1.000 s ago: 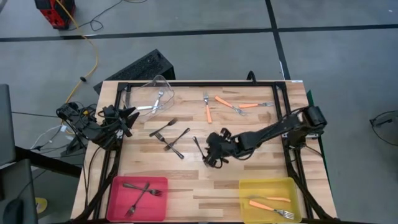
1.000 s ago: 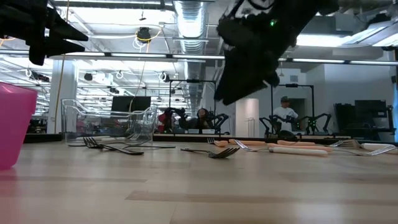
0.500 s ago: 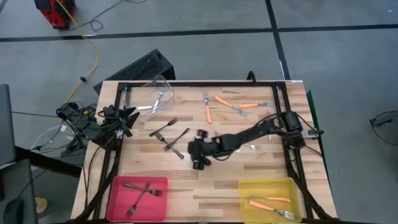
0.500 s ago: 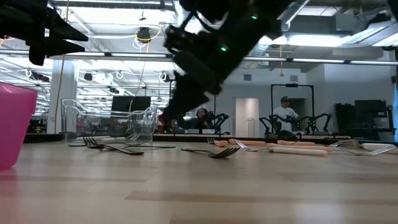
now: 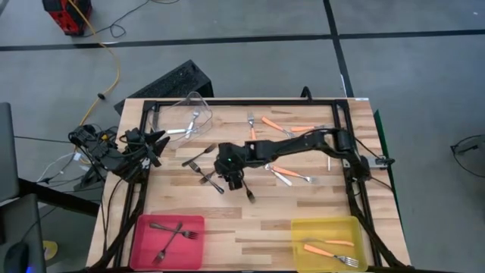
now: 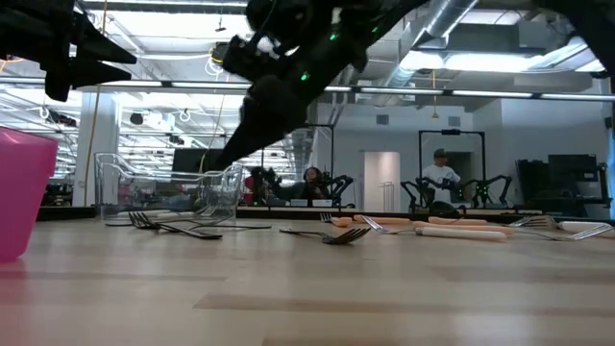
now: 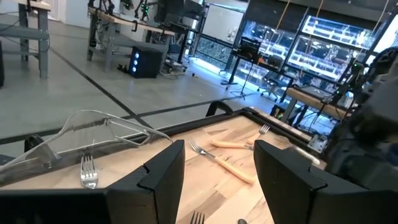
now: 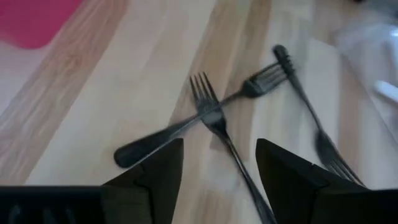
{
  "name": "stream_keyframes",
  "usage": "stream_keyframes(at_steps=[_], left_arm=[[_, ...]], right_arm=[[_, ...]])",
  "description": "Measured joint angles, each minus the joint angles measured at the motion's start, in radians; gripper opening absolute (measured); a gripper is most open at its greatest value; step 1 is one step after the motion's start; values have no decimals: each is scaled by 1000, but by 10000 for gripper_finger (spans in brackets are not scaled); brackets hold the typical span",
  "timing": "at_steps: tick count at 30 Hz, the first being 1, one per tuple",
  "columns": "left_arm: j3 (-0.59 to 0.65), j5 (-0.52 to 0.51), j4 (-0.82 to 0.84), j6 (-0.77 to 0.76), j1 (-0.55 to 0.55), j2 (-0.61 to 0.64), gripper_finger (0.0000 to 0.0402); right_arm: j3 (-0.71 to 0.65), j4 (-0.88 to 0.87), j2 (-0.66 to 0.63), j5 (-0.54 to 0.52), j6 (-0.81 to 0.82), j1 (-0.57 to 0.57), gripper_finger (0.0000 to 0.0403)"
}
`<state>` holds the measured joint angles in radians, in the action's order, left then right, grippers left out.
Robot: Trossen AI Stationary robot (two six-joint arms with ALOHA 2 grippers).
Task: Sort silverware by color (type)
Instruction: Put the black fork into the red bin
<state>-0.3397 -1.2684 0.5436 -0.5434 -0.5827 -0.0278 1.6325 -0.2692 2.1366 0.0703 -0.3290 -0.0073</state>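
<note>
My right gripper (image 5: 230, 180) (image 8: 219, 180) hangs open above the table's middle, slanting down over two crossed dark forks (image 5: 211, 178) (image 8: 211, 118) that lie flat on the wood. A third dark fork (image 8: 311, 124) (image 5: 198, 157) lies just beyond them. Another dark fork (image 5: 246, 190) lies on the gripper's near side. Orange-handled forks (image 5: 276, 125) lie at the far middle, and a silver fork (image 5: 292, 177) is under the right arm. My left gripper (image 5: 159, 142) (image 7: 217, 180) waits open at the table's left edge.
A clear bin (image 5: 189, 114) at the far left holds a silver fork. A pink bin (image 5: 144, 227) at the near left holds dark forks. A yellow bin (image 5: 303, 227) at the near right holds orange-handled forks. A black frame (image 5: 242, 101) borders the table.
My right gripper has swung from the table's middle toward its left edge and a little toward the far edge, rolling as it went. It now hangs over the crossed dark forks. The forks on the table lie as before.
</note>
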Motion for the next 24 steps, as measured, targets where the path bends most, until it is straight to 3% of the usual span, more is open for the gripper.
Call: stream_keyframes(at_steps=[3,13,24], left_arm=[[0,0,0,0,0,0,178],[0,1,1,0,0,0,178],[0,1,1,0,0,0,178]], right_arm=[[41,-20,47,65,-72,-20,227],[202,-90,190,100,-200,-66,224],[212,-100,209,169,-275,-99,224]])
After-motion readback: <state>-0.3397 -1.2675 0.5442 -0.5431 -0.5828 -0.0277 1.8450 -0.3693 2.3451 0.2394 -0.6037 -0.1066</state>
